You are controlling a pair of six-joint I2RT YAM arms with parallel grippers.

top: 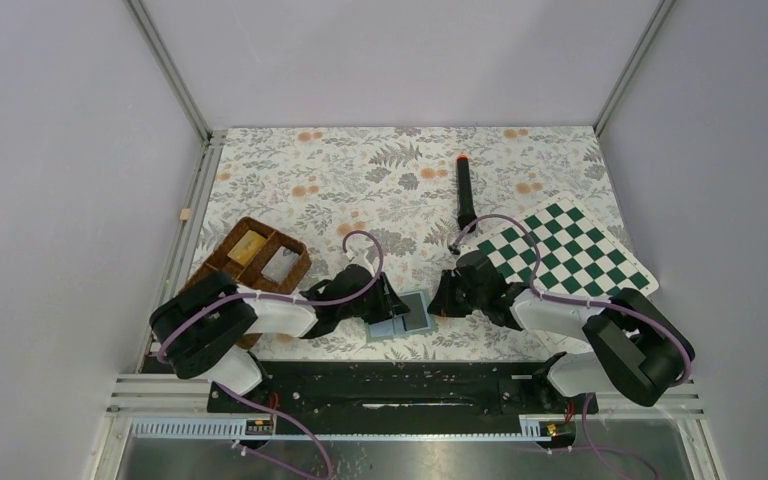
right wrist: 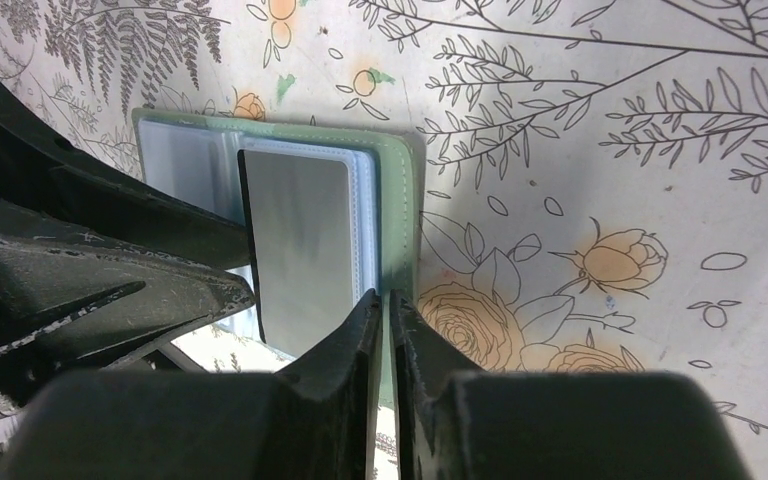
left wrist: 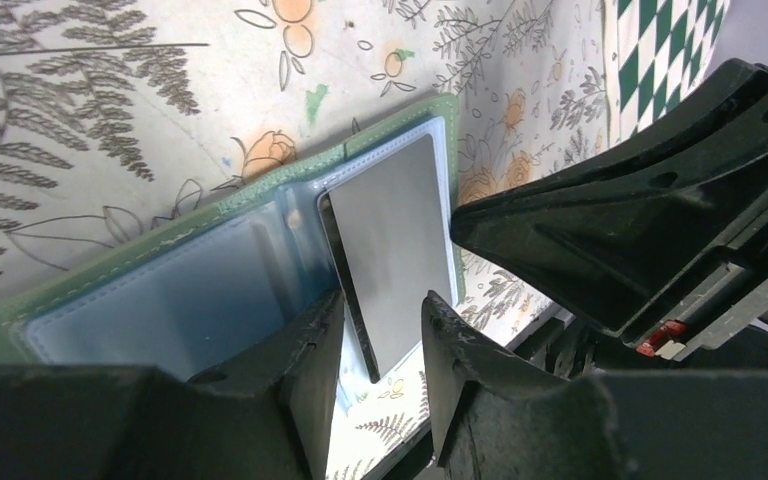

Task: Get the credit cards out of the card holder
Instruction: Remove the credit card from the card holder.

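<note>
Since the floral-patterned desk carries everything, I start there: the small sage-green bifold card holder lies open near its front edge, between the 2 arms. A silvery grey rectangular credit card sits in the right panel. Its long axis runs front to back, across my left end effector, whose jaws are spread with one fingertip at the card's left long edge. My right end effector is pressed together on the holder's green border. The top view hides both sets of fingertips; only the wrist views show these grips.

two credit cards, one card holder
</note>
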